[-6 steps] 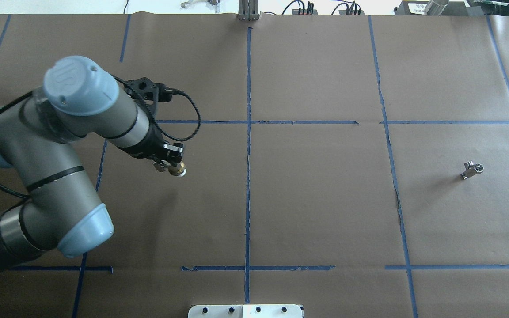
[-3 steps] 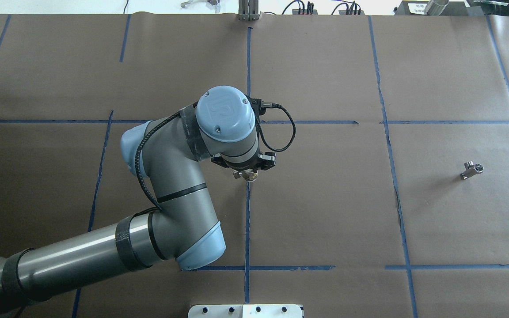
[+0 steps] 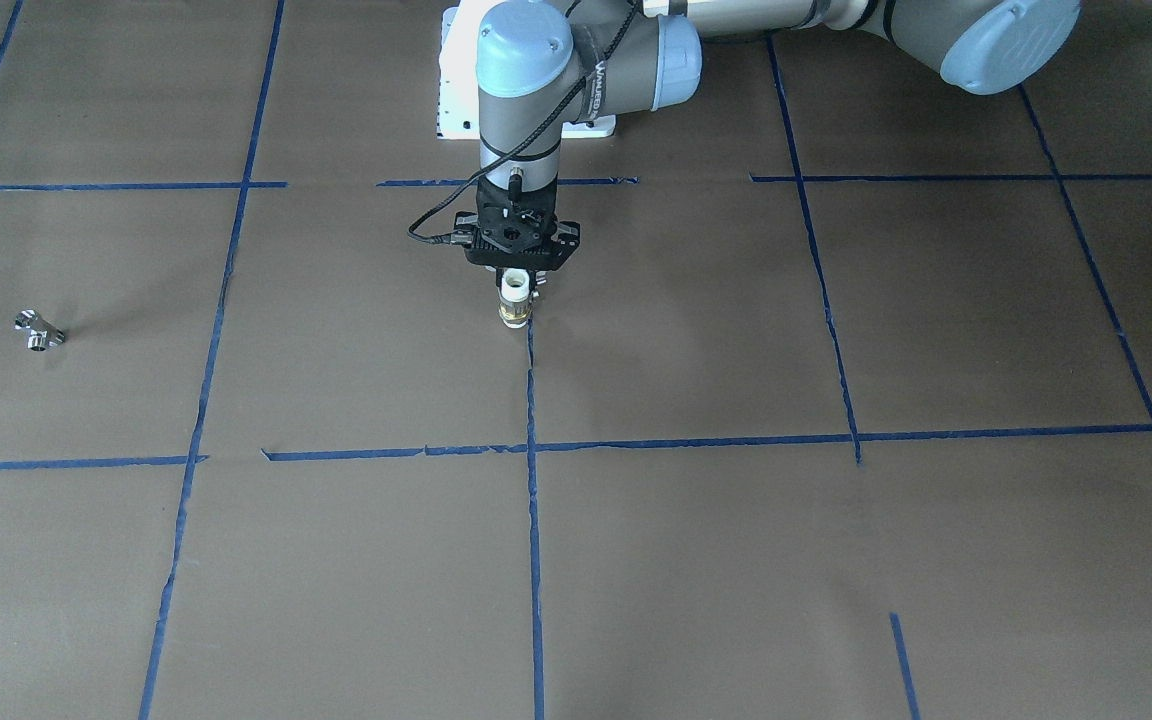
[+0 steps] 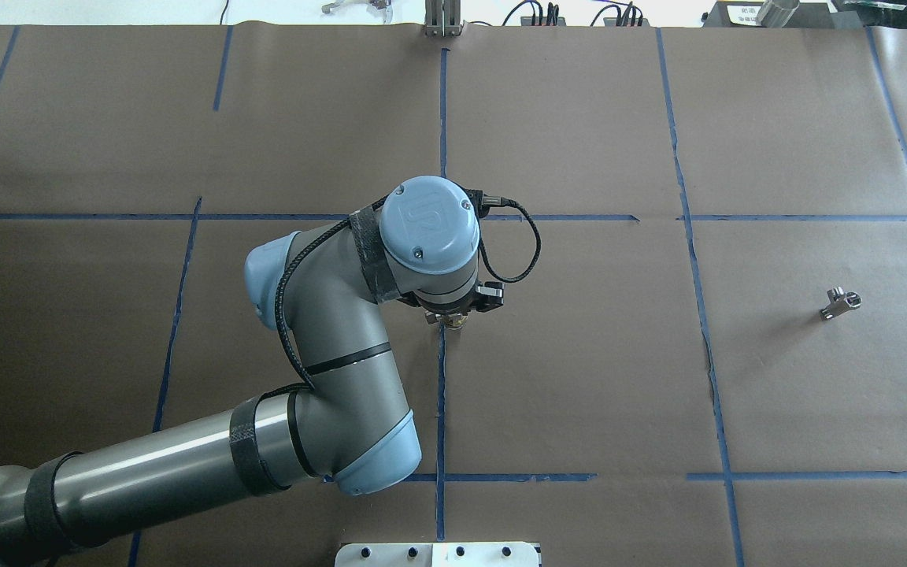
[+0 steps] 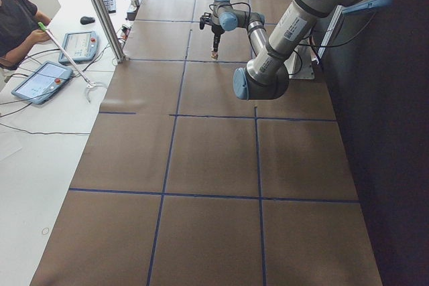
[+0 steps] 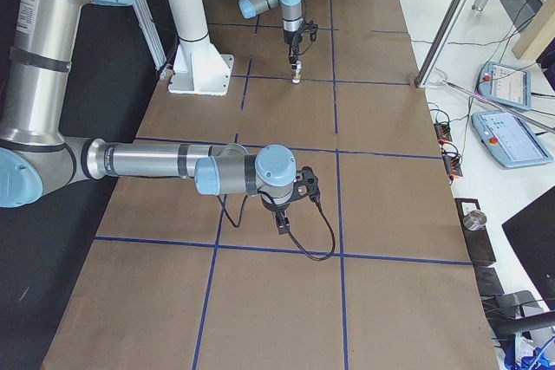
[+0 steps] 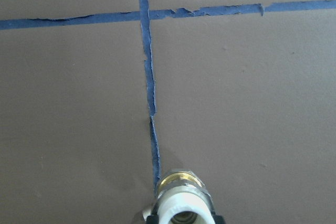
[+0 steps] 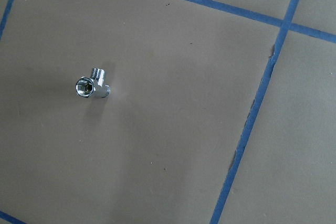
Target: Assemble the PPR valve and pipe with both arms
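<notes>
My left gripper (image 4: 452, 316) is shut on the pipe (image 3: 515, 299), a white stub with a brass collar. It holds the pipe upright, brass end down, over the blue centre line in the middle of the table. The pipe also fills the bottom edge of the left wrist view (image 7: 181, 199). I cannot tell if it touches the paper. The PPR valve (image 4: 840, 302), a small chrome fitting, lies alone on the paper at the far right, and it shows in the right wrist view (image 8: 93, 84). My right gripper (image 6: 282, 218) shows only in the exterior right view, and I cannot tell if it is open or shut.
Brown paper with a blue tape grid (image 4: 442, 394) covers the table. The white pedestal base (image 3: 456, 110) stands at the robot's edge. A metal post (image 4: 442, 20) stands at the far edge. An operator (image 5: 17, 21) and tablets (image 5: 43, 80) are beside the table.
My left arm has swung from the table's left side to the centre line, carrying the pipe. The valve has not moved.
</notes>
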`<state>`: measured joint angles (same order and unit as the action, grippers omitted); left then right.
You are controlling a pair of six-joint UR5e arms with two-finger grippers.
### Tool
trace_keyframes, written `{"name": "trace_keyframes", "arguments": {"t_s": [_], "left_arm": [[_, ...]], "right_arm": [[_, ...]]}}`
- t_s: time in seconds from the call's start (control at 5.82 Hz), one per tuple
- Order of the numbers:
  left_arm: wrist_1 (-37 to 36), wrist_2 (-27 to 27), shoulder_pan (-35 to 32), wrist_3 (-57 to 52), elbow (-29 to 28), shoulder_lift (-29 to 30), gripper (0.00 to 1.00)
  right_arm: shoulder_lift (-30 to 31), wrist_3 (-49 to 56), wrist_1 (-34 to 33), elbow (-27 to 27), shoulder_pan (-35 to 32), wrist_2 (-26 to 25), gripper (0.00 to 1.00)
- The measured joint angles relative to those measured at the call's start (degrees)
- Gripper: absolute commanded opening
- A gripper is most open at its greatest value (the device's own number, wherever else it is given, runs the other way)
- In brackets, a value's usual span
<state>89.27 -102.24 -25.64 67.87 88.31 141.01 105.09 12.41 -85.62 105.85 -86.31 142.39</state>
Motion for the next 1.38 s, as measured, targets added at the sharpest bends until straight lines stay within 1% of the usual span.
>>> {"name": "trace_keyframes", "arguments": {"t_s": [0.52,0.69,0.86,1.03,1.2,1.38], "left_arm": [[-0.3,1.0,0.1,0.1,0.3,-0.7,0.03],[-0.5,1.4,0.1,0.1,0.4,-0.9,0.07],[-0.5,1.9,0.1,0.1,0.5,-1.1,0.61],[-0.6,2.2,0.1,0.1,0.6,-1.3,0.96],[-0.6,2.3,0.1,0.1,0.5,-1.4,1.00],[-0.5,2.3,0.0,0.1,1.1,-1.4,1.00]], "right_arm": [[-0.3,-3.4,0.0,0.0,0.1,0.2,1.00],[-0.9,-5.6,0.0,0.1,0.3,0.2,1.00],[-1.3,-6.9,0.0,0.1,0.6,0.2,1.00],[-1.4,-7.1,0.8,0.1,0.8,0.1,1.00],[-1.2,-7.2,1.9,0.0,1.0,0.0,1.00],[-0.9,-7.7,2.4,-0.1,1.1,0.0,1.00]]}}
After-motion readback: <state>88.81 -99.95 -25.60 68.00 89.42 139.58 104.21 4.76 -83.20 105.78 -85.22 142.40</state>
